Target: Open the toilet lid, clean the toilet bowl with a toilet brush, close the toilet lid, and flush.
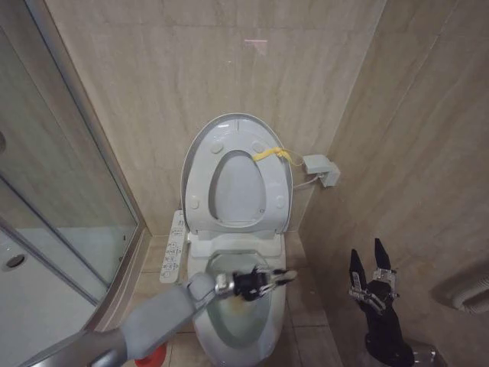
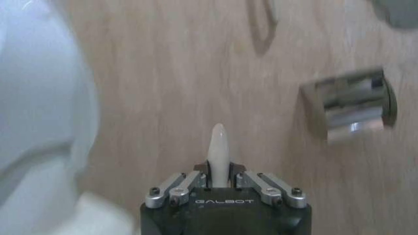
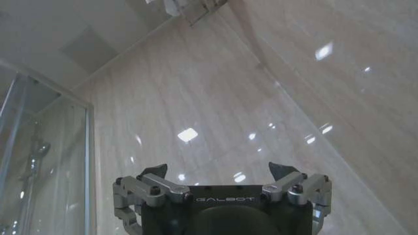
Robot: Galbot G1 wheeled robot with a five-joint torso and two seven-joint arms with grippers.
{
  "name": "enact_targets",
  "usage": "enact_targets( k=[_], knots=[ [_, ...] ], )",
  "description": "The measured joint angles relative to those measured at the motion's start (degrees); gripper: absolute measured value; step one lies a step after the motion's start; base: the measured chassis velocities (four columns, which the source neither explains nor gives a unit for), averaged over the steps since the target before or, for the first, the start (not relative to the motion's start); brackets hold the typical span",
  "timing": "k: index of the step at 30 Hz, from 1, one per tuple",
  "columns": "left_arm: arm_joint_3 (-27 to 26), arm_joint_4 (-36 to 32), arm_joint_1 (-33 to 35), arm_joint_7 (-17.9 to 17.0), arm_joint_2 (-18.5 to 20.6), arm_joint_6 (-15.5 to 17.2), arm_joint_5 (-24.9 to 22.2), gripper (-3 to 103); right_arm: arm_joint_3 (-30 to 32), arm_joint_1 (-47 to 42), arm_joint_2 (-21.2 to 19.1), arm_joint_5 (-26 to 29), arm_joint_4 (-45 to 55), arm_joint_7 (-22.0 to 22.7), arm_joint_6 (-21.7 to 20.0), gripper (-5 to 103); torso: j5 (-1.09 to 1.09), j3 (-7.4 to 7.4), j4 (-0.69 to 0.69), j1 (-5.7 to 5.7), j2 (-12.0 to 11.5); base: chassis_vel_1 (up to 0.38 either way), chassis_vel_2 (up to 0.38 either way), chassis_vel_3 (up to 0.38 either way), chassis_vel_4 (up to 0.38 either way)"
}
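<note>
The toilet lid (image 1: 200, 145) stands raised against the back wall, with the seat ring (image 1: 271, 191) up in front of it and a yellow strap (image 1: 270, 154) at its edge. Below lies the open toilet bowl (image 1: 237, 325). My left gripper (image 1: 256, 281) hovers over the bowl's rear, shut on the toilet brush (image 1: 286, 274); its white handle tip sticks out toward the right. In the left wrist view the handle (image 2: 218, 144) pokes out between the shut left gripper (image 2: 219, 172). The bristle head is hidden. My right gripper (image 1: 370, 269) stands open at the lower right, fingers up, also seen as right gripper (image 3: 218, 169).
A control panel (image 1: 174, 251) sits left of the toilet, a red holder (image 1: 150, 353) on the floor below it. Glass shower door (image 1: 53, 191) on the left. A white box (image 1: 321, 170) and a chrome paper holder (image 2: 346, 105) are on the tiled walls.
</note>
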Motion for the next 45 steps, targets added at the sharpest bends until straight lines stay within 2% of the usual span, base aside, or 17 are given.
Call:
enact_targets(
  k=[3, 4, 5, 8, 12, 13, 16, 18, 20, 22, 25, 27, 29, 33, 36, 39, 45],
  knots=[
    [-0.98, -1.27, -0.45, -0.13, 0.18, 0.09, -0.56, 20, 0.29, 0.01, -0.31, 0.32, 0.31, 0.06, -0.05, 100, 0.0, -0.01, 0.0, -0.01, 0.0, 0.038, 0.015, -0.002, -0.008],
    [-0.97, -2.84, -1.25, -0.3, -0.15, 0.3, -1.26, 20, 0.52, 0.07, -0.29, 0.38, 0.31, 0.09, -0.07, 100, -0.01, -0.01, -0.03, -0.01, 0.0, 0.0, 0.0, 0.0, 0.0],
    [-0.91, -4.52, -2.47, -0.51, -0.79, 0.48, -2.03, 20, 0.69, 0.25, -0.22, 0.39, 0.17, 0.14, -0.09, 100, -0.02, -0.02, -0.13, 0.0, 0.01, 0.0, 0.0, 0.0, 0.0],
    [-0.19, -4.96, -3.6, -0.58, -1.23, 0.52, -2.53, 20, 0.68, 0.61, -0.15, 0.32, -0.25, 0.19, -0.11, 100, -0.01, -0.03, -0.18, -0.01, 0.02, 0.0, 0.0, 0.0, 0.0],
    [0.92, 0.39, -2.92, -0.34, -0.09, 0.26, -1.95, 20, 0.24, 0.53, -0.35, 0.31, -0.18, 0.2, -0.12, 100, -0.01, -0.01, -0.09, 0.0, 0.01, -0.016, -0.009, 0.001, -0.006],
    [0.9, 1.79, -2.71, 0.12, 0.11, -0.1, -1.57, 20, 0.16, 0.56, -0.54, 0.3, -0.18, 0.23, -0.16, 100, 0.03, 0.0, 0.02, 0.0, 0.0, 0.0, 0.0, 0.0, 0.0],
    [0.53, -0.17, -2.96, 0.02, -0.5, 0.03, -2.37, 20, 0.4, 0.69, -0.74, 0.44, -0.26, 0.24, -0.19, 100, -0.02, -0.01, 0.03, 0.0, 0.0, 0.0, 0.0, 0.0, 0.0],
    [0.29, -3.61, -4.04, -0.55, -1.97, 0.59, -3.53, 20, 0.84, 0.98, -0.58, 0.53, -0.73, 0.28, -0.2, 100, -0.01, -0.02, -0.15, 0.0, 0.01, 0.0, 0.0, 0.0, 0.0],
    [0.75, -3.91, -4.22, -0.54, -2.17, 0.56, -3.39, 20, 0.82, 1.11, -0.42, 0.5, -0.93, 0.27, -0.18, 100, -0.01, -0.02, -0.19, -0.01, 0.02, 0.0, 0.0, 0.0, 0.0],
    [1.17, -2.23, -3.65, -0.25, -1.84, 0.18, -2.62, 20, 0.63, 1.12, -0.4, 0.46, -0.95, 0.25, -0.18, 100, 0.0, -0.02, -0.18, 0.0, 0.01, -0.07, -0.04, -0.005, -0.022],
    [0.19, 1.64, -1.41, 0.92, -0.59, -0.94, -0.11, 20, 0.36, 1.16, -0.82, 0.48, -0.96, 0.29, -0.18, 100, 0.01, 0.0, 0.0, 0.0, 0.0, 0.0, 0.0, 0.0, 0.0],
    [-0.47, 1.6, -1.23, 0.99, -0.55, -1.0, 0.02, 20, 0.44, 1.17, -1.03, 0.57, -0.99, 0.29, -0.19, 100, 0.0, 0.0, 0.02, 0.0, 0.0, 0.032, 0.026, 0.018, 0.013],
    [-0.88, -2.36, -2.64, 0.47, -1.2, -0.26, -1.56, 20, 0.99, 1.16, -1.11, 0.84, -1.05, 0.3, -0.19, 100, -0.01, -0.01, -0.05, -0.01, 0.0, 0.032, 0.026, 0.002, 0.001],
    [-0.85, -5.0, -3.68, -0.18, -2.14, 0.36, -2.3, 20, 1.18, 1.28, -0.8, 0.91, -1.42, 0.2, -0.12, 100, -0.02, -0.02, -0.19, -0.01, 0.02, -0.012, -0.013, -0.009, -0.007],
    [-1.42, -1.19, -2.09, 0.43, -1.76, -0.03, -0.57, 20, 0.99, 1.15, -0.76, 0.92, -1.54, 0.1, -0.04, 100, -0.01, -0.01, -0.14, 0.0, 0.01, 0.0, 0.0, 0.0, 0.0],
    [-2.65, 2.12, -0.78, 1.45, -0.75, -0.39, -0.03, 20, 0.82, 0.79, -1.02, 1.29, -0.86, 0.02, -0.04, 100, 0.0, 0.0, 0.03, 0.0, 0.0, 0.0, 0.0, 0.0, 0.0],
    [-4.3, -3.91, -1.77, 1.3, -2.0, 0.4, -1.3, 20, 1.31, 0.99, -1.5, 1.81, -1.98, -0.32, 0.1, 100, -0.01, -0.02, -0.14, -0.01, 0.01, 0.0, 0.0, 0.0, 0.0]
  ],
)
